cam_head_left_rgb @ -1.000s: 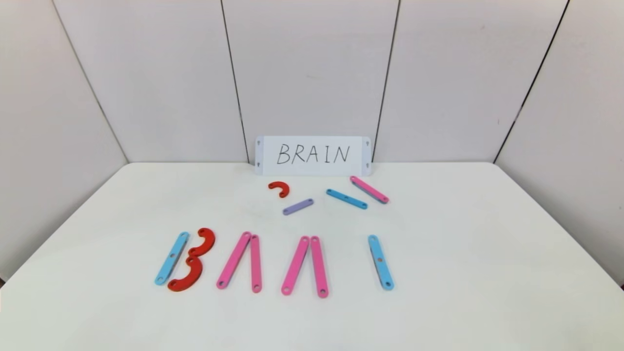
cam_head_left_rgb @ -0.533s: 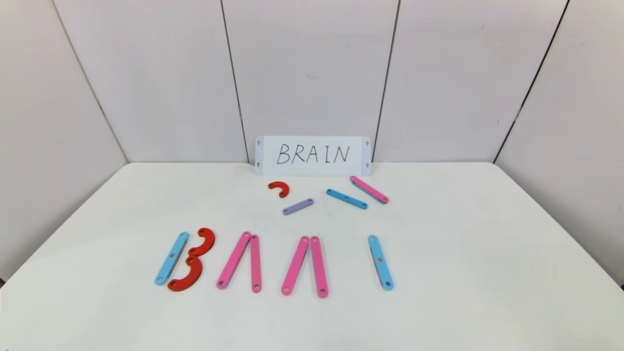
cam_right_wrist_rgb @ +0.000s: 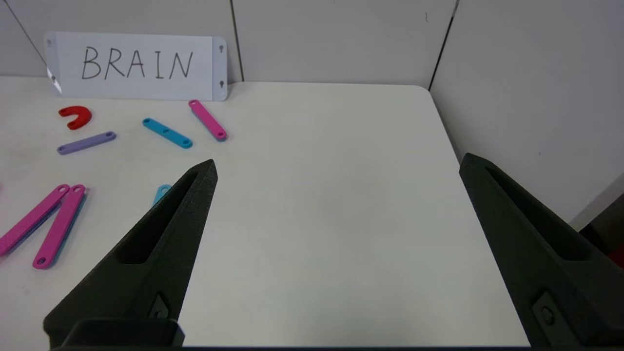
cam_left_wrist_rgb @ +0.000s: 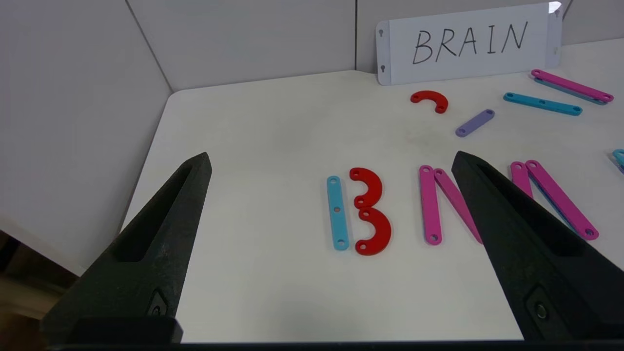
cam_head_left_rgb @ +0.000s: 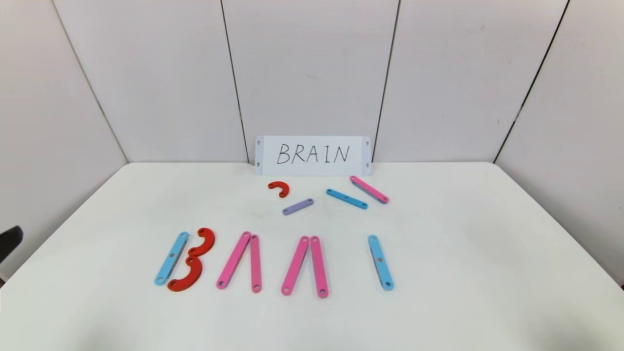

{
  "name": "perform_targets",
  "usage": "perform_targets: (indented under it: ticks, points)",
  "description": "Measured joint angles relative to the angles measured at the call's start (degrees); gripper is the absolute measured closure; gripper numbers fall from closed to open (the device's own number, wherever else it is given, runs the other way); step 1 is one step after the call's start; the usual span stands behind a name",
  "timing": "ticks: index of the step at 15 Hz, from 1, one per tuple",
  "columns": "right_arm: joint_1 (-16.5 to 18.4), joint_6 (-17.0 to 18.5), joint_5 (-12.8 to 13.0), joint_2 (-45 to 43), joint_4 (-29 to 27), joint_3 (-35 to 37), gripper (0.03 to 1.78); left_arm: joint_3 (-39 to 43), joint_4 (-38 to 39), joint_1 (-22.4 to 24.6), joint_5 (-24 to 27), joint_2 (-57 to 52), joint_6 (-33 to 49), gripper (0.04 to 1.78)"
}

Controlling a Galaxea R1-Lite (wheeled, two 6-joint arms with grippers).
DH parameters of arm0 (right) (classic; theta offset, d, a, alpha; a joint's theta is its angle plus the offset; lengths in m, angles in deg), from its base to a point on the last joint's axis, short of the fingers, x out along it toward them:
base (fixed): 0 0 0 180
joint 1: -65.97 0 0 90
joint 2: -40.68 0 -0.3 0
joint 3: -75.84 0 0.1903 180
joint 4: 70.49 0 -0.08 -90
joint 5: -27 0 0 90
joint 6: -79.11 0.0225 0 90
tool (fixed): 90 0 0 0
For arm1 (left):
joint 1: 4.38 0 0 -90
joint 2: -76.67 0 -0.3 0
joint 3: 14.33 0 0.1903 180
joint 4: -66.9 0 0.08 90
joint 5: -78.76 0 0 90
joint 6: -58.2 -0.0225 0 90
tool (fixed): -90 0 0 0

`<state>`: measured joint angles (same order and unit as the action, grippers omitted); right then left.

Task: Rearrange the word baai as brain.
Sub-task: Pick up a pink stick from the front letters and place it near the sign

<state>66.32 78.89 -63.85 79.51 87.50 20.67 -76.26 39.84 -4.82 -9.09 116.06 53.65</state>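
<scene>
the word baai (cam_head_left_rgb: 273,263) lies in a row on the near tabletop (cam_head_left_rgb: 463,273), untouched. spare pieces wait near the white card (cam_head_left_rgb: 312,155). left gripper (cam_left_wrist_rgb: 331,163) and right gripper (cam_right_wrist_rgb: 336,165) hover with fingers apart, holding nothing.

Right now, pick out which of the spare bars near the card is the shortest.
The purple bar. It lies between the small red curve and the spare blue bar, clearly shorter than that and the pink bar.

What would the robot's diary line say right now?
stage: not started | letters: B A A I in a row | spare pieces: by the card | left claw: open, empty | right claw: open, empty
</scene>
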Motion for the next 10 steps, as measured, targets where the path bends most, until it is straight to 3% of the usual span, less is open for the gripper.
perform_targets:
  ticks: [5, 10]
  points:
    - [0.2, 0.1, -2.8, 17.0, 1.5, -6.8, 0.07, -10.3, -0.1, -0.1, 2.6, 17.6, -0.5, 0.09]
    - [-0.7, -0.1, -9.2, 32.4, 1.8, -14.1, 0.07, -18.5, -2.2, -0.1, 7.9, 32.5, -0.5, 0.09]
